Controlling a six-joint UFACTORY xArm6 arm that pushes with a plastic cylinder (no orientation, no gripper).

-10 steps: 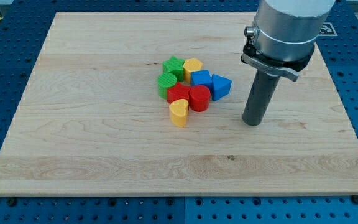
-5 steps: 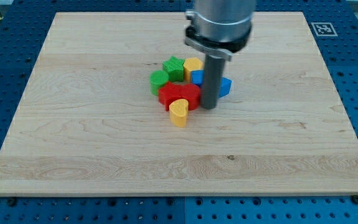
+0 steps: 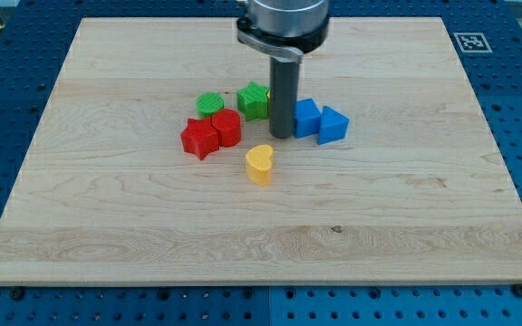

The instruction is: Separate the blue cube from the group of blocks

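Note:
The blue cube [image 3: 307,118] sits just right of the board's middle, with a blue triangular block [image 3: 333,125] touching its right side. My tip [image 3: 282,136] stands on the board right against the cube's left face. The rod stands between the cube and the green star block [image 3: 253,100]. Further left are a green cylinder [image 3: 210,103], a red cylinder [image 3: 227,128] and a red star block [image 3: 199,139], the two red ones touching. A yellow heart block [image 3: 260,165] lies alone below my tip.
The wooden board [image 3: 107,208] lies on a blue perforated table. A black-and-white marker [image 3: 472,42] is at the board's top right corner. The arm's grey body [image 3: 282,23] hangs over the board's top middle.
My tip swept left from the right side into the cluster. The red blocks and green cylinder slid left, the two blue blocks ended up on its right, and the second yellow block is almost out of sight.

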